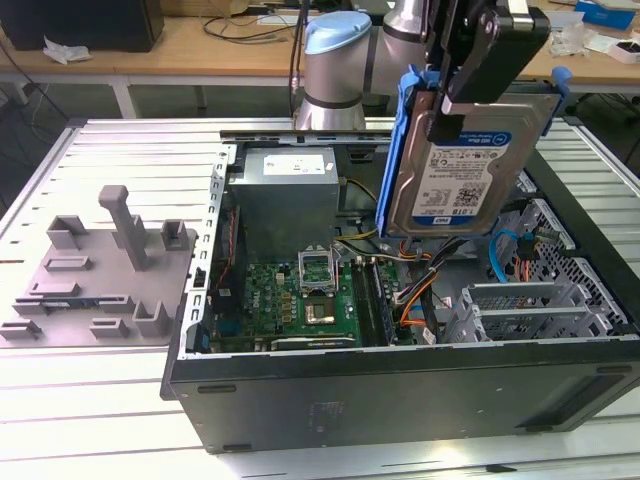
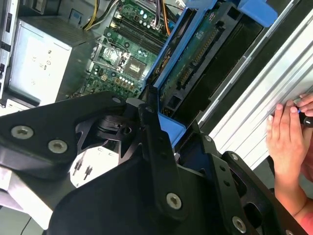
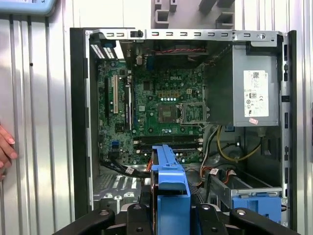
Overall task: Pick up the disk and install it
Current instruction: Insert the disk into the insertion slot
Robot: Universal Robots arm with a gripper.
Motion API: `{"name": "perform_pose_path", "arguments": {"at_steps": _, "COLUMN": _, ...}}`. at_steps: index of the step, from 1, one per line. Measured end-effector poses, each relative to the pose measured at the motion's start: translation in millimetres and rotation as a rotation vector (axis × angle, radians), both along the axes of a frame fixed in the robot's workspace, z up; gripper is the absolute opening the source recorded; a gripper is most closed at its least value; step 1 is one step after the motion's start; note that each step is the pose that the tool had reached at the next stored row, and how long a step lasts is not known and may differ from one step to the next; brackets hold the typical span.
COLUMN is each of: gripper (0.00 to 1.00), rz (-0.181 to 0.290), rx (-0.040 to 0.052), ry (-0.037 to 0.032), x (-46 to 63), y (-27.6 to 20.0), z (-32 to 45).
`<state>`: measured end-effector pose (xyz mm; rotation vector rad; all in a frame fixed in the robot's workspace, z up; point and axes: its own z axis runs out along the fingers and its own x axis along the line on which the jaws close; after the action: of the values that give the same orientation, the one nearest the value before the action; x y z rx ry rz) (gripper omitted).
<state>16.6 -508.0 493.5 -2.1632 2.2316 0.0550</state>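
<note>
The gripper (image 1: 460, 95) fast on the disk (image 1: 470, 165) — tilted, label outward — aloft over the open computer case (image 1: 400, 390).

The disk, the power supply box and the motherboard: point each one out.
the disk (image 1: 468, 165), exterior view, on its printed label.
the power supply box (image 1: 285, 210), exterior view, on its grey side.
the motherboard (image 3: 146, 112), first wrist view, on the green board.
</note>
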Motion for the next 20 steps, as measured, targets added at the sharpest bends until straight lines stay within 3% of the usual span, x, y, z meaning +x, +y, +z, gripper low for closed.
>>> {"name": "perform_pose_path", "arguments": {"at_steps": 13, "gripper": 0.37, "rz": 0.0, "rx": 0.0165, "ry": 0.0, "x": 14.8, "y": -22.4, "z": -0.2}}
{"name": "perform_pose_path", "arguments": {"at_steps": 15, "gripper": 0.37, "rz": 0.0, "rx": 0.0215, "ry": 0.0, "x": 26.2, "y": -30.6, "z": -0.8}}
{"name": "perform_pose_path", "arguments": {"at_steps": 20, "gripper": 0.37, "rz": 0.0, "rx": 0.0231, "ry": -0.0001, "x": 35.1, "y": -33.1, "z": -1.0}}
